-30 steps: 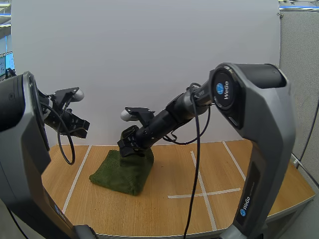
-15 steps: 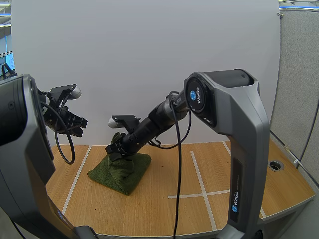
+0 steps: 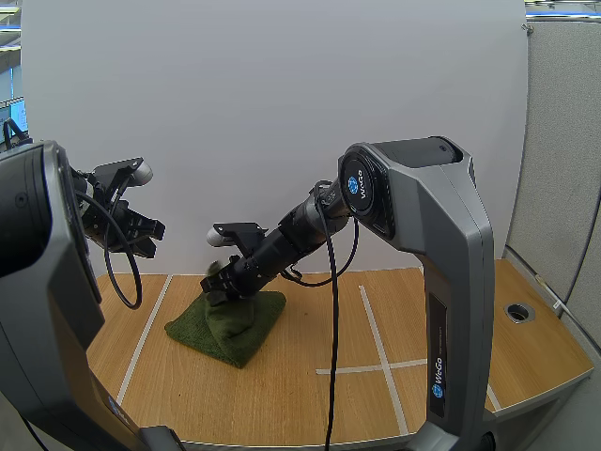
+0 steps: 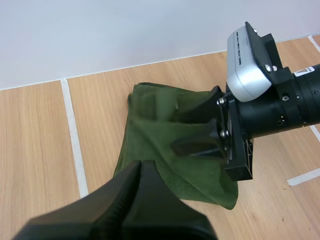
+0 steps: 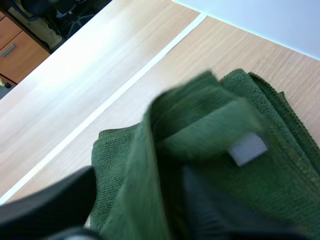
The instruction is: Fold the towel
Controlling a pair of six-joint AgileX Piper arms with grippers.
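Looking down over the wooden table (image 3: 404,310), you find the dark green towel (image 3: 235,331) lying bunched on its left half, between two white tape lines (image 3: 371,319). Your right arm reaches forward and down to it. The right gripper (image 4: 192,131) is opening around a raised fold of the cloth, and that part still stands up in a soft peak while the rest rests on the wood. From the right wrist camera you see the lifted flap curling over the layers beneath, with a small white tag (image 5: 247,148) showing on it. Your left gripper (image 4: 138,170) hangs high above the table's left edge, well apart from the towel, its fingers pressed together on nothing.

The main risk is probably that nothing pins the lower layers. If you pull the fold sideways, the whole towel may slide across the table instead of folding over itself. The pinch is loosening, so a quick move could let the cloth slip free and drop in a heap. Letting go while the flap is curled will likely leave a lumpy, uneven fold.
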